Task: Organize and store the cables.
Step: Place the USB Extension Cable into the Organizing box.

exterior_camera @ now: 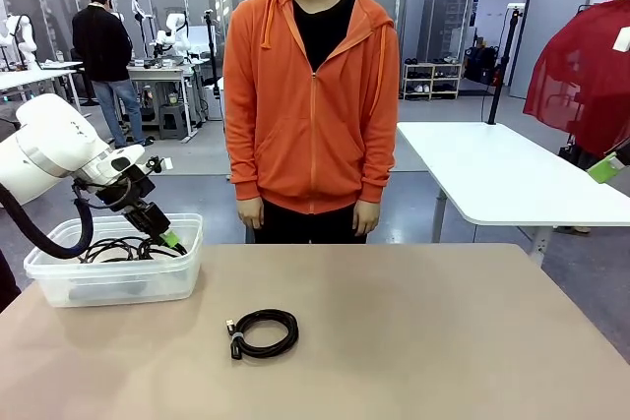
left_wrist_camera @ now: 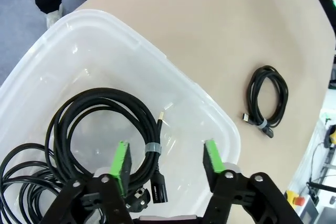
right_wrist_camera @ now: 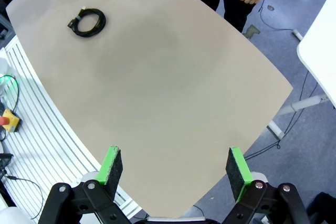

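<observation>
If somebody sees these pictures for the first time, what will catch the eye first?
Probably the person in the orange hoodie standing at the table's far side. Next, the clear plastic bin at the table's left with black cables coiled inside, the left pincer open above them. One more coiled cable lies alone on the tan table.

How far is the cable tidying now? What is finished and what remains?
Done: coiled black cables already lie inside the clear plastic bin. In hand: nothing; the left gripper hangs open over the bin, its green pads apart above the coils. The right gripper is open over bare table. Left: one coiled cable on the table, outside the bin.
</observation>
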`<state>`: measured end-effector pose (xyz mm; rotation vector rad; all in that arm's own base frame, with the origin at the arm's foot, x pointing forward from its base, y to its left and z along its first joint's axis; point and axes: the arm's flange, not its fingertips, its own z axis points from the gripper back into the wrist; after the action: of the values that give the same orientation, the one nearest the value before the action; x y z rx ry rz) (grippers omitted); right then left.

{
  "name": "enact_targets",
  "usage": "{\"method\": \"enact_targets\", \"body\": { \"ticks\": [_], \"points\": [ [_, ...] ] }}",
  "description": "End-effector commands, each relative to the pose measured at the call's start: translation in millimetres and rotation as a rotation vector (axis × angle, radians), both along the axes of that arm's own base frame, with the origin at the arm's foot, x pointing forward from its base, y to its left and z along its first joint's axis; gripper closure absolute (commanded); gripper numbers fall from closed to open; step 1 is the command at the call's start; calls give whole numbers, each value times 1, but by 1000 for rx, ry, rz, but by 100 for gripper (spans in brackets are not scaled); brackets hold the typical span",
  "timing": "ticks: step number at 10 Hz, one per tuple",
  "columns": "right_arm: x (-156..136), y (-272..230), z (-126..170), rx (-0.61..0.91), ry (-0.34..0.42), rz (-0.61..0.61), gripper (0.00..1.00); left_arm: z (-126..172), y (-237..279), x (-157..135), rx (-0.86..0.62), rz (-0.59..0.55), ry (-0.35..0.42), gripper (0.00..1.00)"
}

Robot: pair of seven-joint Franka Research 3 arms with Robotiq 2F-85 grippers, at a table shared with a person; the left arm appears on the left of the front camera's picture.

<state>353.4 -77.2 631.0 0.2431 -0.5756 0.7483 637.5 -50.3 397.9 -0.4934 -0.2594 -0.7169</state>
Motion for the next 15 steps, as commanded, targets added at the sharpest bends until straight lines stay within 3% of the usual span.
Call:
{"method": "enact_targets", "body": {
  "ticks": [1,2,3,4,15],
  "points": [
    [-2,-1,0,-8,4,4,0,3,4,-2,-10,-21,12,0],
    [-2,-1,0,-8,4,4,0,2,7,-1,-31,-28,8,0],
    [-2,-1,0,-8,4,4,0,-1,13,5,-44,-107,-54,0],
    [-2,-1,0,-8,4,4,0,-1,2,-1,-4,-4,5,0],
    [-2,-1,0,-8,4,4,0,-1,2,-1,-4,-4,5,0]
  ]
}}
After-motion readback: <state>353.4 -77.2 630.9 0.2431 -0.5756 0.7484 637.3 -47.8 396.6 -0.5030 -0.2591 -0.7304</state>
